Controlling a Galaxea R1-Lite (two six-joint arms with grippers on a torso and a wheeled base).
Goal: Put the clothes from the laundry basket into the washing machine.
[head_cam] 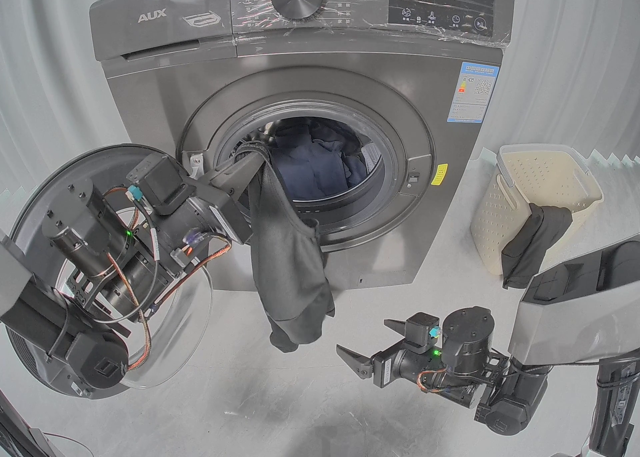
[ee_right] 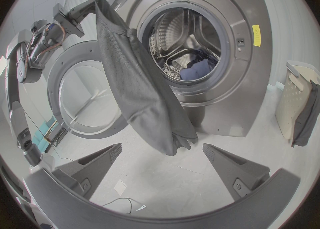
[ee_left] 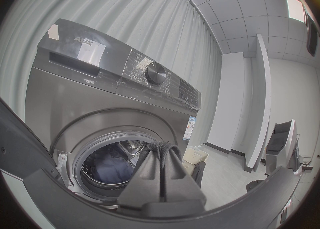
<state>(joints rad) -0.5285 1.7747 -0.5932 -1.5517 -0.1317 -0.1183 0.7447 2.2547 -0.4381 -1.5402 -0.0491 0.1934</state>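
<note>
Door: swung wide open at the left of the washing machine. My left arm covers much of it in the head view.
Left claw: at the left rim of the drum opening, fingers pinched tight on the top of a grey garment.
Grey garment: hangs from the claw down across the left rim and the front panel. Its lower end dangles free above the floor. I can't make out the pinched part beyond a bunched knot.
Drum: blue clothes lie inside. The middle and right of the opening are unobstructed.
Right claw: low over the floor in front of the machine, fingers spread wide and holding nothing. It sits just beside the garment's hanging end, with bare floor around it.
Laundry basket: on the floor at the machine's right side, near its front corner.
Dark cloth: draped over the basket's near rim, hanging outside. I can't tell how much of it lies inside.
</note>
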